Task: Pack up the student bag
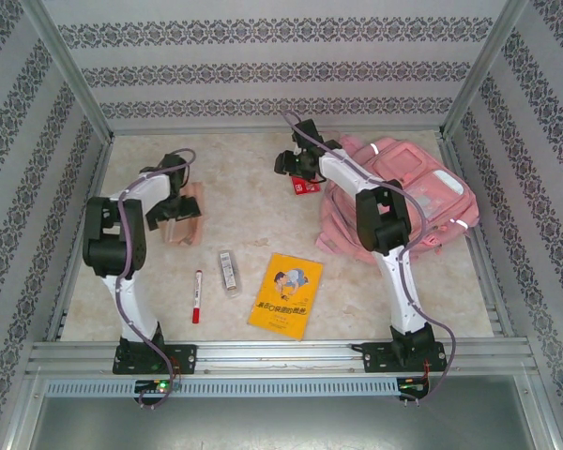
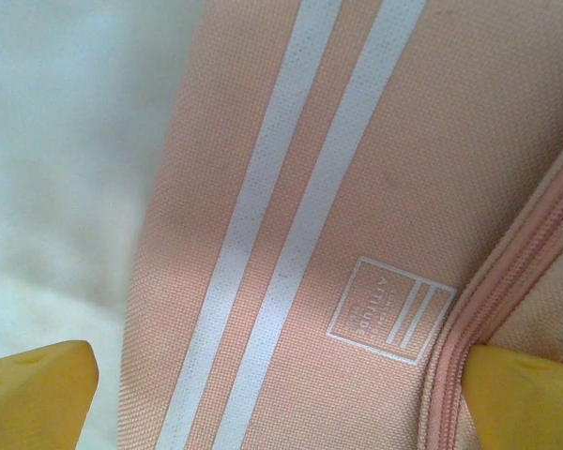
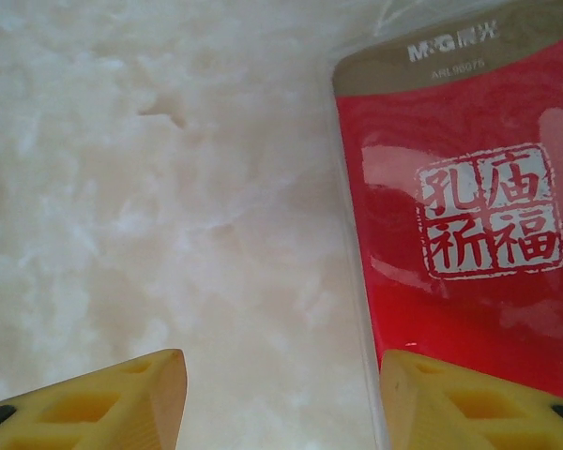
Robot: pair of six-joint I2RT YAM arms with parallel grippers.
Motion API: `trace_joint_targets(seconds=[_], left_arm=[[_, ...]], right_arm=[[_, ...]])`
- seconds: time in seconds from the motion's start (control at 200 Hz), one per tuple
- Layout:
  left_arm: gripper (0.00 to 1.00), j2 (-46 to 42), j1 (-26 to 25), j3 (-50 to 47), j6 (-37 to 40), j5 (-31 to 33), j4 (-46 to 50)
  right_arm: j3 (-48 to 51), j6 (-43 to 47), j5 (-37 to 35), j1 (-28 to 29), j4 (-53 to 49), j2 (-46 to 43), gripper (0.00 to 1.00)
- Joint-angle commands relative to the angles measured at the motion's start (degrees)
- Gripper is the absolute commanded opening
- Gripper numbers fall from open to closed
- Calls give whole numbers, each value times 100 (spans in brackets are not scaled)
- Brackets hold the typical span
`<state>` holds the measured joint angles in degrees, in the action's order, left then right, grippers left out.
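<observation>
The student bag [image 1: 399,197], a big soft pink backpack, lies at the back right of the table. Just left of it lies a red packet [image 1: 306,185] with Chinese print [image 3: 469,225]. My right gripper [image 1: 300,171] hovers low beside it, open [image 3: 281,398]. Bare table shows between the fingers, and the right fingertip [image 3: 469,403] overlaps the packet's left edge. My left gripper [image 1: 174,214] stands open [image 2: 281,398] right over a peach-pink pencil pouch [image 2: 338,216] with two white stripes. Its fingertips [image 2: 38,394] straddle the pouch [image 1: 186,223].
A yellow book [image 1: 285,294] lies at the front centre. A small clear box [image 1: 228,270] and a red marker [image 1: 196,296] lie to its left. Metal frame rails and patterned walls enclose the table [image 1: 253,169].
</observation>
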<state>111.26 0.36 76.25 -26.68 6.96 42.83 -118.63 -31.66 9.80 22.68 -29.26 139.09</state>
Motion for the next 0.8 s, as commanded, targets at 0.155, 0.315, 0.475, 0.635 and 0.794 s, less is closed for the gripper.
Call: trace_joint_targets(seconds=[0.155, 0.315, 0.475, 0.635, 0.794], left_arm=[[99, -687, 674, -662, 18, 26, 469], [99, -1154, 685, -550, 234, -802, 409], [99, -1686, 685, -122, 264, -536, 986], [99, -2217, 693, 145, 273, -899, 1051], [100, -2275, 677, 59, -27, -2498, 450]], right_arm=[[-186, -292, 375, 224, -278, 425, 57], [232, -191, 1094, 380, -118, 288, 56], [939, -283, 1770, 834, 291, -66, 55], [1083, 19, 2418, 1606, 368, -134, 55], [871, 860, 2924, 2206, 281, -163, 57]])
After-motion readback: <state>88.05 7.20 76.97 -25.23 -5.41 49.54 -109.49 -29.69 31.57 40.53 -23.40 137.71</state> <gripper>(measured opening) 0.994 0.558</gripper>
